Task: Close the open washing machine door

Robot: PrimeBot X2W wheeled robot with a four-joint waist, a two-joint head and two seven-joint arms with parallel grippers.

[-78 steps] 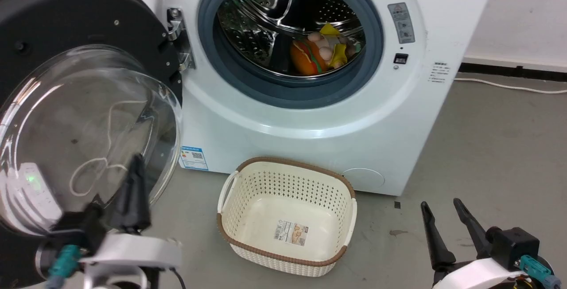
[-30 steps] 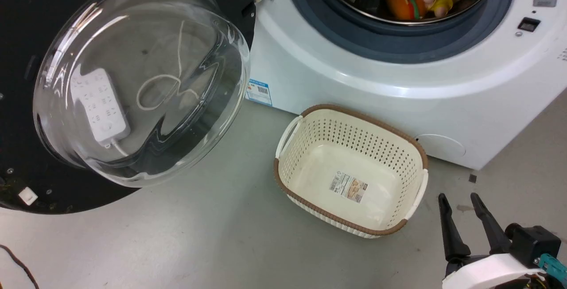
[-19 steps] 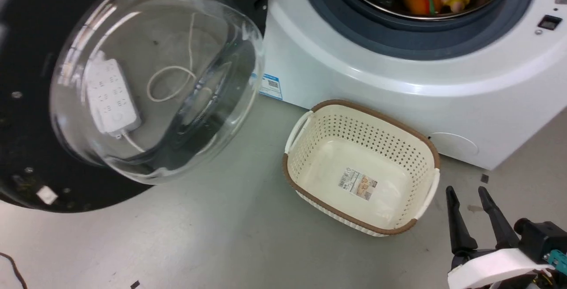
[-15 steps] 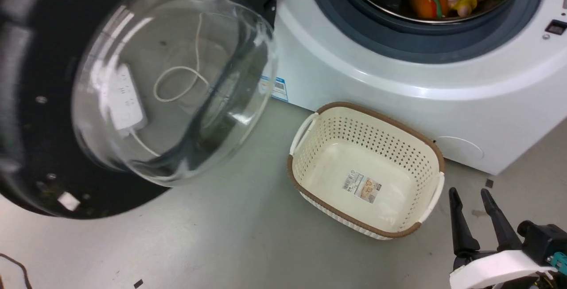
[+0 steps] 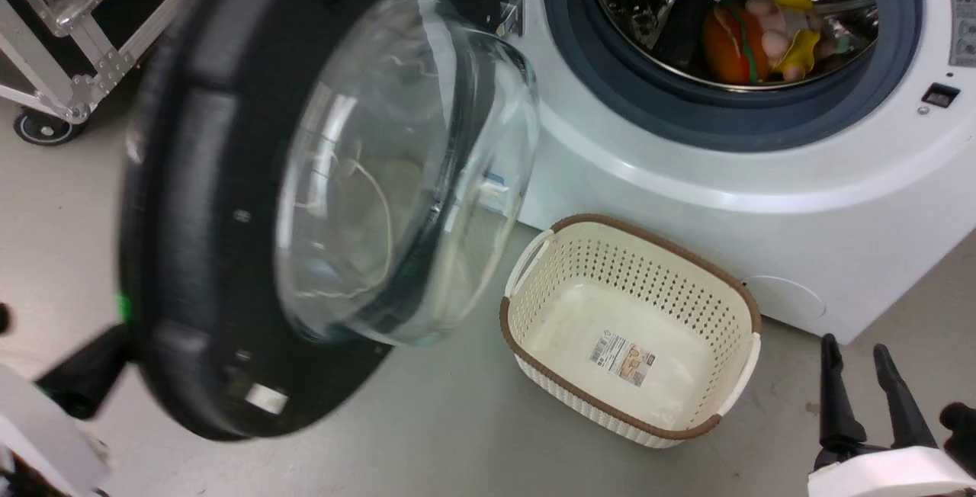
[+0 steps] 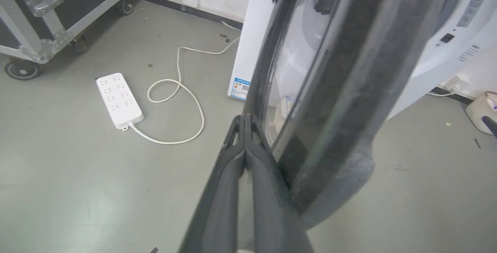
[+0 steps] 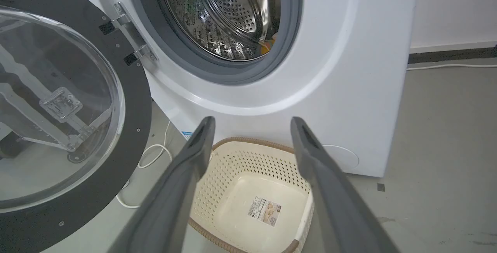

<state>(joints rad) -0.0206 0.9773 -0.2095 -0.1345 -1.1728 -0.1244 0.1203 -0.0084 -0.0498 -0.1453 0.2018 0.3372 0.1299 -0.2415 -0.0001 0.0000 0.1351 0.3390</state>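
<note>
In the head view the washing machine door [image 5: 191,253] fills the left half, top cut off and black rim blurred; it stands half open as a tall oval, its glass bowl bulging right toward the drum mouth [image 5: 732,112], and the right gripper [image 5: 852,344] at lower right is spread and empty. In the left wrist view the door is edge-on, a dark band slanting from upper right to lower centre, with the left gripper [image 6: 245,119], fingers pressed together, just beside its outer face. In the right wrist view its left side is cut off.
</note>
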